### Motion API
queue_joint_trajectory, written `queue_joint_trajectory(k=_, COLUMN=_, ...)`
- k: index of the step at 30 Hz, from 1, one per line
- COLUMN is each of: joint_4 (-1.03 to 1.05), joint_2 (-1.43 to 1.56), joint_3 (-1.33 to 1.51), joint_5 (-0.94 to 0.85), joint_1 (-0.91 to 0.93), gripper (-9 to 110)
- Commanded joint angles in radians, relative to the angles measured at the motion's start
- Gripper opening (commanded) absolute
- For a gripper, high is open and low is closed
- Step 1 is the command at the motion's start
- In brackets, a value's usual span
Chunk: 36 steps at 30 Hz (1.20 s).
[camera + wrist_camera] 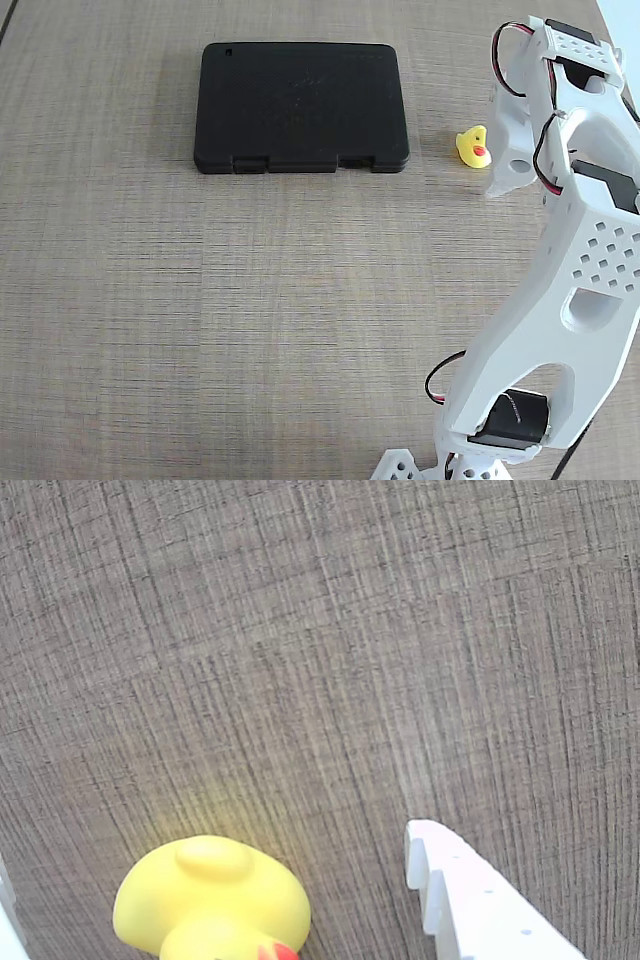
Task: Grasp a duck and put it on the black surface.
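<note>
The duck is small and yellow with an orange-red beak, and stands on the wood-grain table just right of the black surface, a flat matte slab with notches on its near edge. My gripper hangs right beside the duck, on its right in the fixed view. In the wrist view the duck sits at the bottom edge, with one white finger to its right and a white sliver at the left edge. The jaws stand wide apart and touch nothing. The slab is out of the wrist view.
The white arm fills the right side of the fixed view, its base at the bottom right. The table is bare wood grain left of and in front of the slab. A table edge shows at the top right corner.
</note>
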Motion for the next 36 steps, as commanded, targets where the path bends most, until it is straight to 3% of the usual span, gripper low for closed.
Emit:
queue_joint_trajectory(k=1, joint_4=0.006, joint_2=0.021, joint_3=-0.051, joint_5=0.008, joint_1=-0.037, gripper=42)
queue_joint_trajectory(k=11, joint_4=-0.005, joint_2=0.018, joint_3=-0.052, joint_5=0.008, joint_1=-0.069, gripper=39)
queue_joint_trajectory(k=25, joint_4=-0.006, joint_2=0.017, joint_3=-0.052, joint_5=0.008, joint_1=-0.069, gripper=0)
queue_joint_trajectory(k=36, joint_4=0.046, joint_2=0.137, joint_3=-0.057, joint_5=-0.003, joint_1=-0.055, gripper=2)
